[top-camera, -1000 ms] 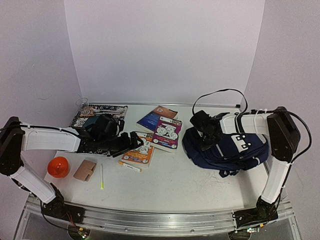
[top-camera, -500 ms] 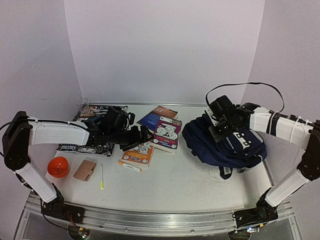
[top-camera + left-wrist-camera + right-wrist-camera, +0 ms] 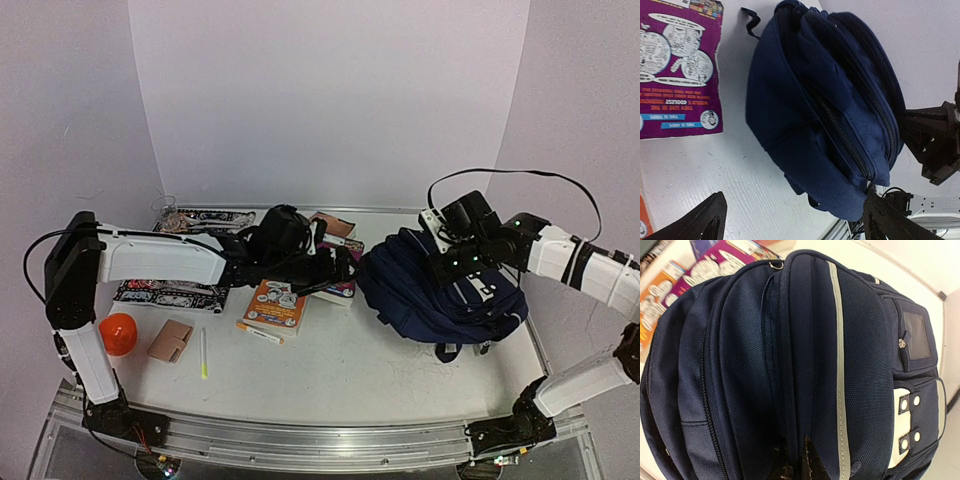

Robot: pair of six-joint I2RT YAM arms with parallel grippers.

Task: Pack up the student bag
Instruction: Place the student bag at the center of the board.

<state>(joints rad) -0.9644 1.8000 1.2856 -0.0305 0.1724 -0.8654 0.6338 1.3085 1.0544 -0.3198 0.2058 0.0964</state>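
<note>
Right wrist view: right gripper (image 3: 796, 462) pinched the student bag (image 3: 790, 340) fabric; left gripper (image 3: 792, 212), fingers apart, needed the zipper (image 3: 840, 131) ahead.

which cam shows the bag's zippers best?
Left wrist: the student bag lies side-on, its zipper tracks clear along their length. Right wrist: close on the striped top, zippers only at the edges. Top external: whole bag, zippers too small.
</note>
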